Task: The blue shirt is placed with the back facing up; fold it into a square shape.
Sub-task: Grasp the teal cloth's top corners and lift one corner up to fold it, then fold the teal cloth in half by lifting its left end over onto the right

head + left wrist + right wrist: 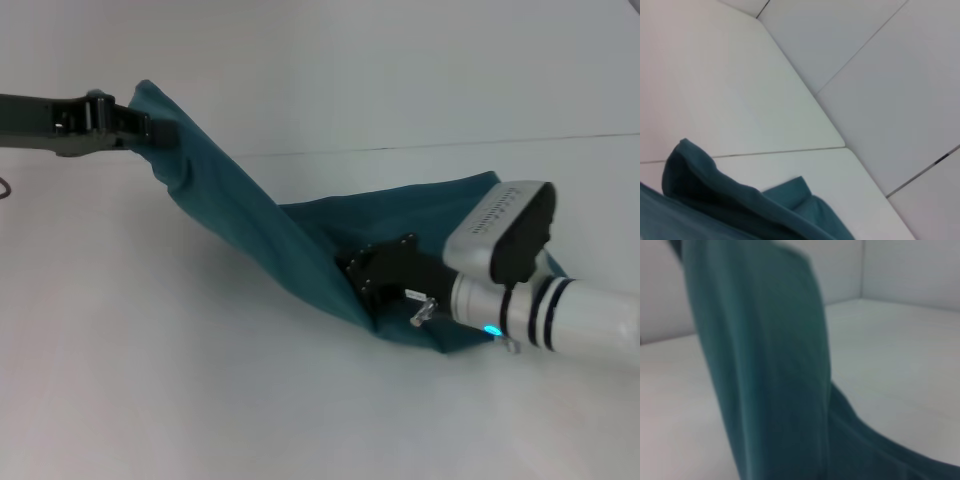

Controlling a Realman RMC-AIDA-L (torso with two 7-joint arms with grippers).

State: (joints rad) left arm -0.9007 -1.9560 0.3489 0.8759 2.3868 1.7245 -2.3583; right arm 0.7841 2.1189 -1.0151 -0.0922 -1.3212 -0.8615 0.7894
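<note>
Left gripper [150, 128], closed on one corner of the blue shirt [250, 230], holds it raised at far left; right gripper [362, 275] (fingers buried in fabric) pinches the middle of the cloth just above the white table [200, 400].

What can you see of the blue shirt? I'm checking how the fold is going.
The blue shirt is plain dark teal, soft matte knit, no print. It is not flat: the left gripper holds one end raised at far left, so the cloth stretches as a taut sloping band down to the right gripper low over the white table. The rest lies spread under and around that gripper.
</note>
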